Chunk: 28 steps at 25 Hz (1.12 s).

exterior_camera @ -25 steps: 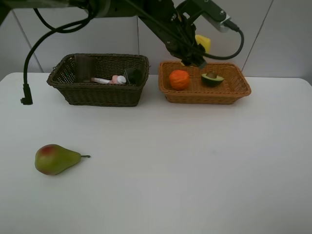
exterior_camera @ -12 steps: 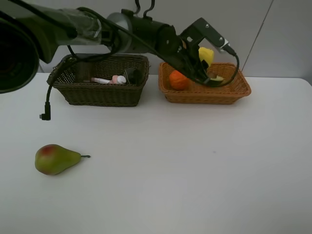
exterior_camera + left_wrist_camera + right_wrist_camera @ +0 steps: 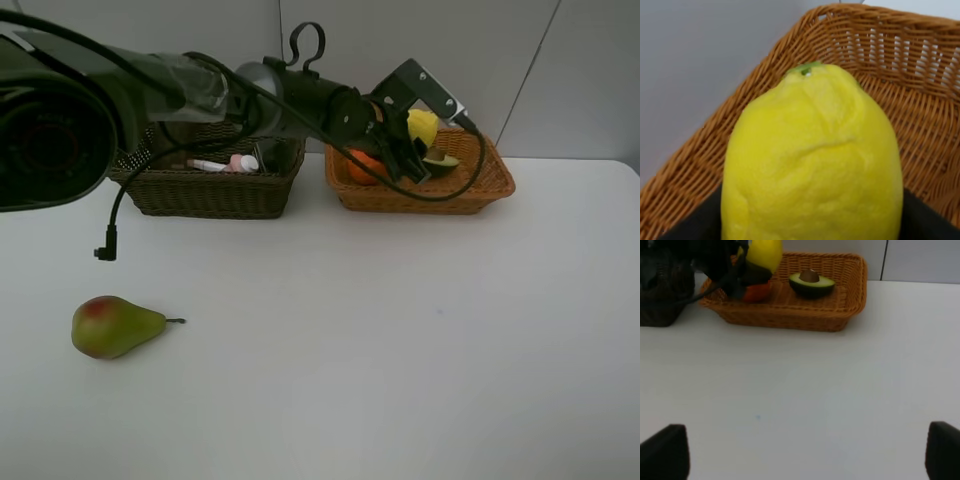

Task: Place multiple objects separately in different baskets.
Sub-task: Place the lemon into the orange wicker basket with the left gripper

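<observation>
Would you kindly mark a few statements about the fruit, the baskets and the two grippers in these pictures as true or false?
1. The lemon is held by the left gripper over the orange-tan basket. True.
2. The pear lies in the dark brown basket. False: it lies on the table.
3. The avocado half sits in the orange-tan basket. True.
4. The right gripper grips the orange. False: it is open over bare table, holding nothing.
</observation>
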Motion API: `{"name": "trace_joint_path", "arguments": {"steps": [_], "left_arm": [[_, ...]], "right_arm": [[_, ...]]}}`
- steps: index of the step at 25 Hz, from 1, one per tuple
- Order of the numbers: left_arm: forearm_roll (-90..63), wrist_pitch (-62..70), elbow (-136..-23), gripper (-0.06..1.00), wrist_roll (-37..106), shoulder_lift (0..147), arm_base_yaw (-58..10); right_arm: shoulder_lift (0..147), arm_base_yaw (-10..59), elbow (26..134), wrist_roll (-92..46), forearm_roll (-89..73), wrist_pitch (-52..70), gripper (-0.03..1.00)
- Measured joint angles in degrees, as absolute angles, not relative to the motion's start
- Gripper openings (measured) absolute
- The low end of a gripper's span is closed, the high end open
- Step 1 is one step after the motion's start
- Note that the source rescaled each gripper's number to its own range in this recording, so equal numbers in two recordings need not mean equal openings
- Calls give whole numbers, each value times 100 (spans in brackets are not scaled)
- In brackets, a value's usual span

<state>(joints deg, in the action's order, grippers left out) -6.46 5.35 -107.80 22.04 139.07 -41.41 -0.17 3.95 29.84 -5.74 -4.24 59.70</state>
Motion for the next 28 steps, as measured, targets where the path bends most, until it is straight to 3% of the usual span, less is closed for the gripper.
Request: {"name": "trace_joint_path", "arguments": {"steps": [21,28], "left_arm": [[-646,532,-10780,77,2204,13909,-4148],[-646,525,-10780,96,2370,13909,-4148]], "right_arm": [[-17,395,2984,-574,-429,5970,100],[-17,395,2984,-574,-429,5970,100]]}}
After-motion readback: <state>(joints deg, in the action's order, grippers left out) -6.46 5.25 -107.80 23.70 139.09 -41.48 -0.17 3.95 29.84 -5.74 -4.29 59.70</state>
